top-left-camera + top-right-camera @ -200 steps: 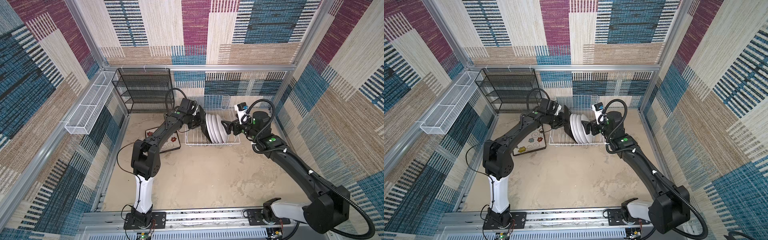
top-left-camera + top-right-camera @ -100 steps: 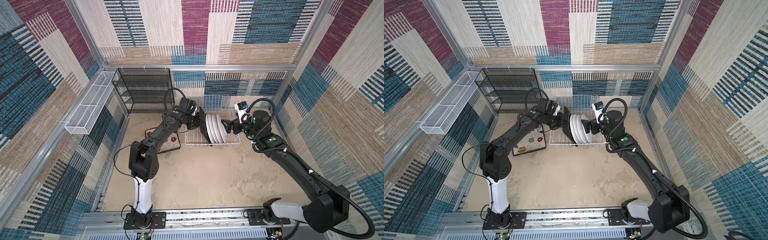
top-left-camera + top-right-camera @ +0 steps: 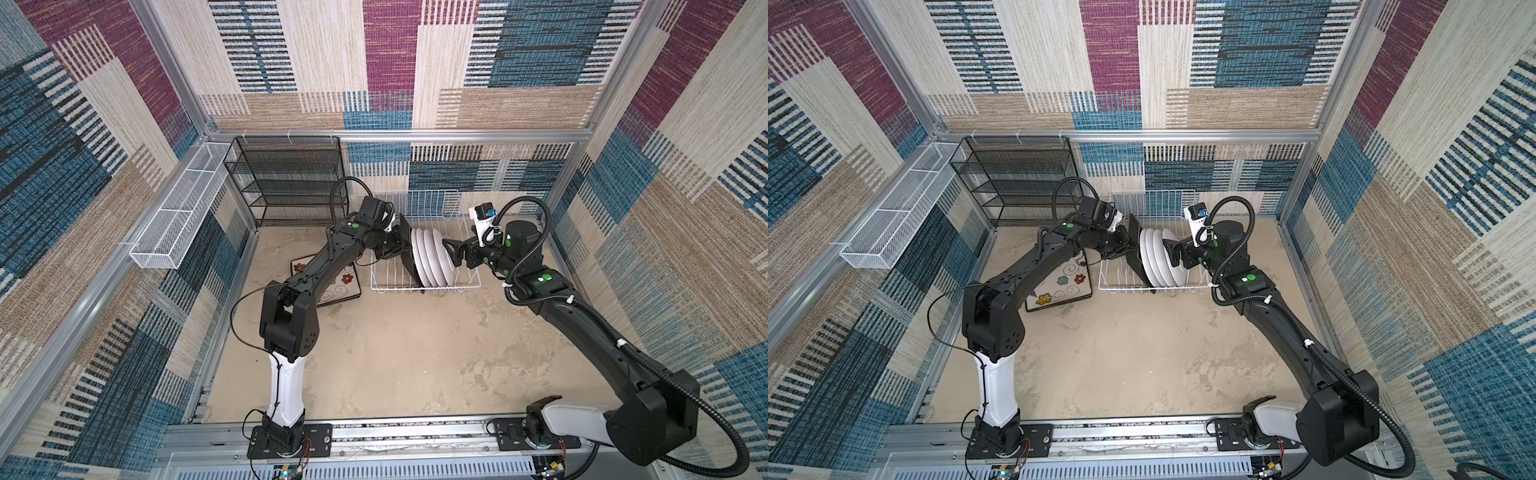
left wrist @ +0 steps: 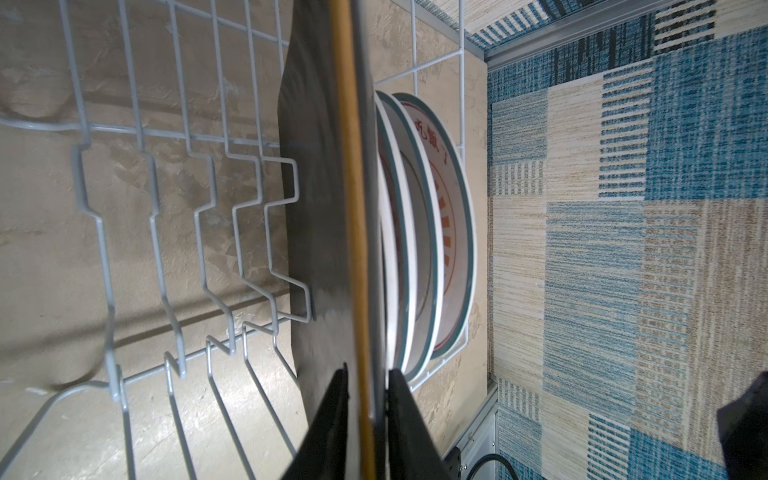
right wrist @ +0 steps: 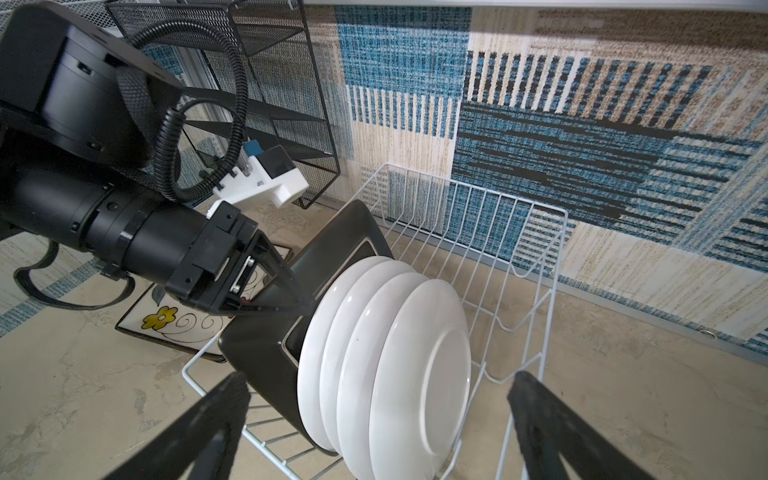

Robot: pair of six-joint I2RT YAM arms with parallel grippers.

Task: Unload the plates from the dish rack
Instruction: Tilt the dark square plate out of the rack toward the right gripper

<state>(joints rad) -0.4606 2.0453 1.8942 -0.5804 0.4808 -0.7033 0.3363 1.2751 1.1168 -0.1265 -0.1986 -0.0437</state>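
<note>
The black-backed square plate [image 4: 316, 208], a gold line along its rim, stands on edge in the white wire dish rack [image 3: 415, 286], cocked with one corner up. A wire prong [image 4: 297, 232] crosses its face, and the first of the four round white plates [image 5: 395, 353] is just beside its back. The left gripper [image 4: 369, 370] straddles the rim with its fingers [image 4: 332, 415] only narrowly apart; we cannot tell whether they press on the plate or merely bracket it. The right gripper [image 5: 378, 378] hangs wide open and empty near the other end of that row, apart from it. A second square plate [image 3: 1059, 286], cream with coloured flowers, lies flat on the beige tabletop [image 3: 1142, 353] left of the rack.

We judge the step in hand to be drawing the upright square plate out. We should make sure of a firm pinch first. Then we should lift along the plate's own plane so it clears the prong without scraping the round plate beside it, keeping the right gripper off the row until it is free
</note>
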